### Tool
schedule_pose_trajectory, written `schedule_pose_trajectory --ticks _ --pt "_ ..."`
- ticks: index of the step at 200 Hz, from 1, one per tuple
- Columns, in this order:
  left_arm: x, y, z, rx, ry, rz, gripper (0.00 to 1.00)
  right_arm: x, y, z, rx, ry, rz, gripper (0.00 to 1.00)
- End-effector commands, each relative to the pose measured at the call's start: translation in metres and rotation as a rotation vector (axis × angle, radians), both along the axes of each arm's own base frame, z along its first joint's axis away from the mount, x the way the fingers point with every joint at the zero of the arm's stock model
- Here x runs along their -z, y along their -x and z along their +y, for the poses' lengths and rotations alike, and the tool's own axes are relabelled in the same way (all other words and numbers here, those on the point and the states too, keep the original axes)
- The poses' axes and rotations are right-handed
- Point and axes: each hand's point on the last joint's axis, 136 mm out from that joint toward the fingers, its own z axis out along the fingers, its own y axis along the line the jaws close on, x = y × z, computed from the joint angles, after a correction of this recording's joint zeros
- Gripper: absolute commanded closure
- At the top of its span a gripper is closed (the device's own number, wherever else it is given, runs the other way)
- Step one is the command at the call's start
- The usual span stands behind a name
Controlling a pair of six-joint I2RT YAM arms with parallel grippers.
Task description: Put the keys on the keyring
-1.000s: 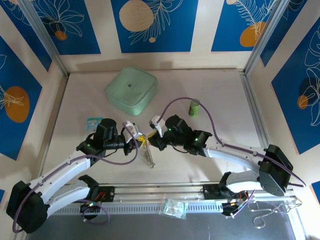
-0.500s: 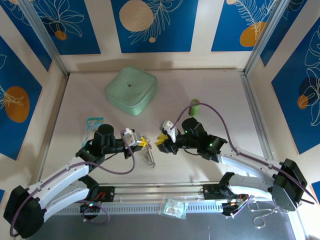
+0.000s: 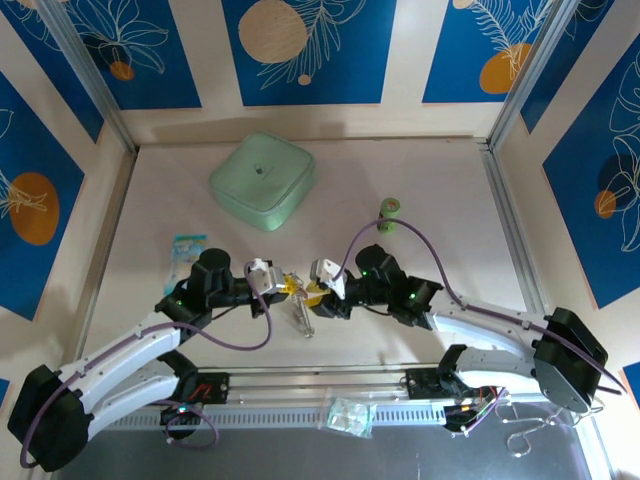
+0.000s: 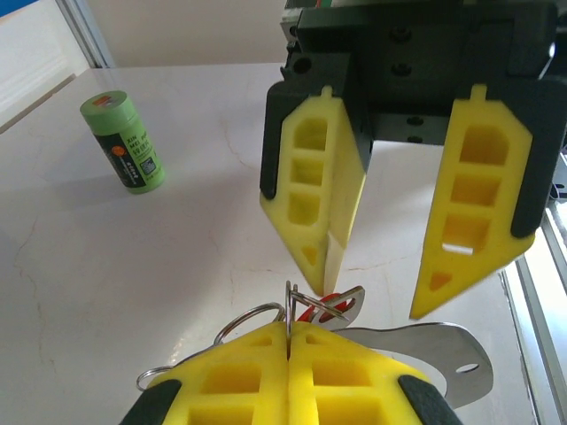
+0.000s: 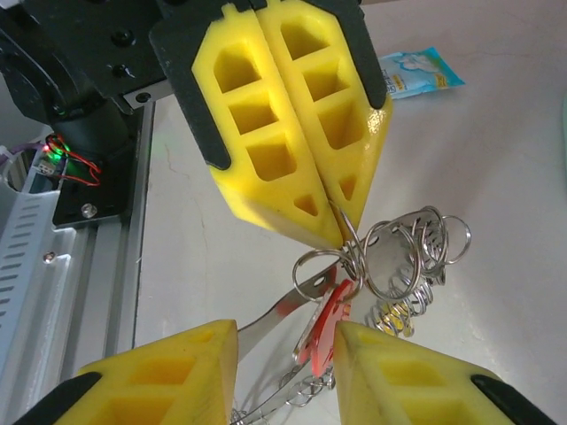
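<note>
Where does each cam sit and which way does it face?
Top external: above and behind the bases, looking down on the table; both arms show, left gripper and right gripper tip to tip.
Left wrist: on the left arm, facing the open right gripper across the keyring; own shut fingers at bottom.
Right wrist: on the right arm, facing the left gripper; own open fingers at bottom.
Shared: both wrist views hold the keyring and red key.

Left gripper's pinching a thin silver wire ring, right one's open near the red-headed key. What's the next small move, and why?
Probably close the right gripper on the red-headed metal key. Its yellow fingers stand open with that key seemingly between them, hanging below the thin silver wire ring that the shut left gripper pinches.
</note>
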Motion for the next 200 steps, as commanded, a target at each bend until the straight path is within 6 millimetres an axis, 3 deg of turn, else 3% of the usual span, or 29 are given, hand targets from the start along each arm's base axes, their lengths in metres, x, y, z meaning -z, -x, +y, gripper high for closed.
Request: schedule_pose_trajectory --ticks 1,31,70,116,153,200 --pt "-0.012 0.005 -0.005 0.035 0.025 -0.029 1.00 0.000 -0.009 0.005 0.029 0.004 -0.068 0.65" --pt "-0.012 0.005 -0.006 0.038 0.023 -0.027 1.00 0.001 -0.012 0.008 0.047 0.016 -0.101 0.69" --pt "-0.012 0.007 -0.006 0.044 0.021 -0.031 1.00 0.000 -0.014 0.006 0.066 0.026 -0.128 0.86" --pt "-0.019 0.009 -0.009 0.065 0.050 -0.044 1.00 0.010 -0.013 0.005 0.061 0.052 -0.137 0.97" --pt "-0.023 0.010 -0.010 0.076 0.058 -0.066 1.00 0.022 0.002 0.016 -0.012 0.078 -0.127 1.00" --pt "-0.021 0.013 -0.010 0.089 0.048 -0.086 1.00 0.022 0.002 0.014 -0.009 0.092 -0.134 0.97"
